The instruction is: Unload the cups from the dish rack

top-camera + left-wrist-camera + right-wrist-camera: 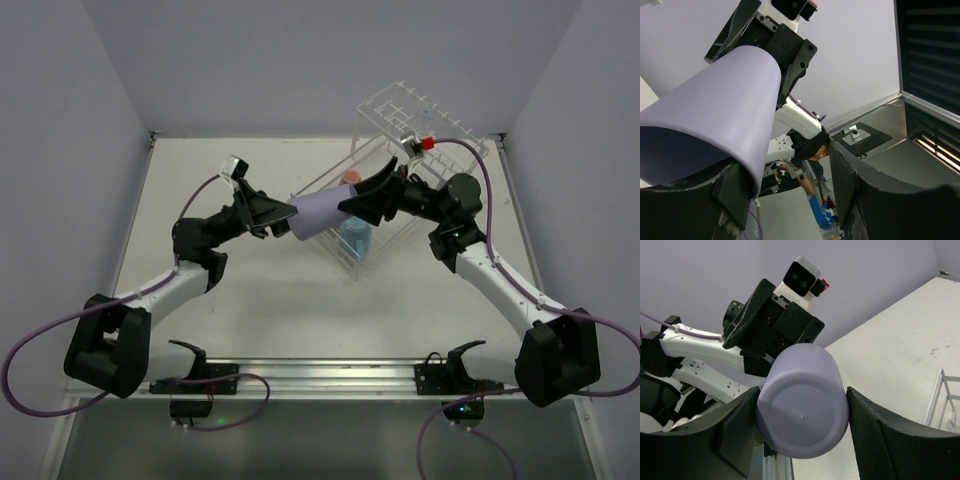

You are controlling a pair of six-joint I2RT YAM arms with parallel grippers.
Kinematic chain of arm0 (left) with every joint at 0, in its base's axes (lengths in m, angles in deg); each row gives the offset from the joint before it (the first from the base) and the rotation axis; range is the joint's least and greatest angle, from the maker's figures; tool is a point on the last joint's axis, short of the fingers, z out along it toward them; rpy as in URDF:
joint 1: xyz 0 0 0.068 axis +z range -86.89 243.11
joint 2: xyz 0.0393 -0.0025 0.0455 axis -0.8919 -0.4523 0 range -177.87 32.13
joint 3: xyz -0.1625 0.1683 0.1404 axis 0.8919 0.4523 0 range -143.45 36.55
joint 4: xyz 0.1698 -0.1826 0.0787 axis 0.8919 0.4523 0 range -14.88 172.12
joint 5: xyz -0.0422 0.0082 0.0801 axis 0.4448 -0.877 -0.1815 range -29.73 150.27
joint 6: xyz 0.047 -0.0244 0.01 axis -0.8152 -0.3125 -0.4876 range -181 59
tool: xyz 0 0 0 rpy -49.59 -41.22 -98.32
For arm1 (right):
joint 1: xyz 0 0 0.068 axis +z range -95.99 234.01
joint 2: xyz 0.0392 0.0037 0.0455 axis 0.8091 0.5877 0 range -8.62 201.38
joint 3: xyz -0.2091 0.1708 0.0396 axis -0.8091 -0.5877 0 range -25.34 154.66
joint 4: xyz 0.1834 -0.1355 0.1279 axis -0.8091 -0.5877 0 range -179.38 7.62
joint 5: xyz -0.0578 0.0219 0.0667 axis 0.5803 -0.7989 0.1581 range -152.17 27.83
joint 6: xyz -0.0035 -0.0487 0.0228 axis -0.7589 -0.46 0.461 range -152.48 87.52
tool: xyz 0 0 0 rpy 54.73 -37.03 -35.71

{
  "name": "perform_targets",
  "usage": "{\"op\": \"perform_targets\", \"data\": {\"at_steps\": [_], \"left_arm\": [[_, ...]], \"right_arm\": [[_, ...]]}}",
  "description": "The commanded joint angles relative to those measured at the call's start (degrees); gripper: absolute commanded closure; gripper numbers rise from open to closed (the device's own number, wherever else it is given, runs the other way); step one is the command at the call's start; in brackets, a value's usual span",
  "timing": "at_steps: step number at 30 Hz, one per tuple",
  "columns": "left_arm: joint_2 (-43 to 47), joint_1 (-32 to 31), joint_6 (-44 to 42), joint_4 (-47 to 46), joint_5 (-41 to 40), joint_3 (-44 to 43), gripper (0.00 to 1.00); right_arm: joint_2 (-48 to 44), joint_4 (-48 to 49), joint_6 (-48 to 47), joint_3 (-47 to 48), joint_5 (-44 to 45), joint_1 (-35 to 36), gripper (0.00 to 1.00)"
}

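R end effector [802, 425] clamped on lavender cup [802, 415] at closed base, one finger each side; cup held sideways in mid-air above desk [300, 320], just in front of dish rack [420, 110], mouth toward L end effector [790, 200]; L jaws apart, one finger by cup rim, other clear of it w/ gap showing, no grip; light blue cup [355, 238] in rack's low basket; salmon cup [351, 178] further back, partly hidden behind lavender cup.
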Motion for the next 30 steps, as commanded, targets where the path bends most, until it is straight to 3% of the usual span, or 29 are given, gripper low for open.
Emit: {"op": "perform_targets", "data": {"at_steps": [1, 4, 5, 7, 8, 10, 14, 15, 18, 21, 24, 25, 27, 28, 30], "left_arm": [[-0.16, -0.66, 2.22, -17.15, -2.25, -1.53, 0.40], [-1.13, -0.84, 3.71, -19.07, -2.35, -1.88, 0.63], [-1.56, -0.84, 4.41, -19.69, -2.34, -1.88, 0.80], [-1.83, -0.84, 4.68, -19.79, -1.91, -1.71, 1.00], [-2.09, -0.84, 4.51, -19.61, -1.64, -1.79, 1.00], [-2.10, -0.75, 3.81, -17.96, -0.42, -1.80, 1.00], [-0.52, 0.74, -3.38, -10.31, 2.13, -2.50, 1.00], [0.01, 1.27, -5.58, -4.90, 2.92, -3.37, 1.00], [3.61, 4.07, -17.52, 7.33, 4.86, -5.65, 1.00], [7.74, 7.33, -31.23, 30.84, 4.43, -9.25, 1.00], [10.12, 10.14, -43.01, 43.27, 3.20, -14.16, 1.00], [10.99, 11.02, -46.61, 54.63, 0.58, -16.01, 1.00], [11.61, 11.29, -58.82, 66.46, -4.25, -22.23, 1.00], [11.88, 11.29, -62.43, 78.79, -10.98, -24.54, 1.00], [11.36, 11.29, -70.88, 92.45, -17.78, -30.32, 1.00]], "right_arm": [[0.17, 8.14, 1.48, -0.46, 0.40, 0.36, 1.00], [0.43, 9.28, 1.74, -1.17, 0.40, 0.45, 1.00], [0.43, 9.11, 1.57, -1.17, 0.57, 0.45, 1.00], [0.08, 6.13, 0.43, -0.56, 1.10, 0.45, 1.00], [0.08, 4.20, -0.10, 0.75, 1.62, 0.45, 0.94], [-0.53, -5.01, -3.94, 2.60, 3.37, 0.45, 0.65], [-5.70, -25.48, -13.88, 8.48, 16.17, 0.71, 0.33], [-6.33, -33.27, -17.47, 9.63, 18.57, 0.71, 0.19], [-6.86, -45.25, -22.41, 14.29, 24.63, 0.71, 0.02], [-6.77, -51.25, -23.74, 16.49, 30.34, 0.71, 0.01], [-5.03, -55.48, -23.57, 18.16, 33.87, 0.71, 0.01], [-3.80, -57.15, -23.48, 19.21, 35.01, 0.71, 0.01], [0.06, -65.54, -23.92, 25.17, 35.72, 1.24, 0.01], [4.61, -68.82, -25.14, 27.98, 39.30, 1.94, 0.01], [8.85, -76.39, -27.16, 34.41, 44.93, 5.54, 0.01]]}}
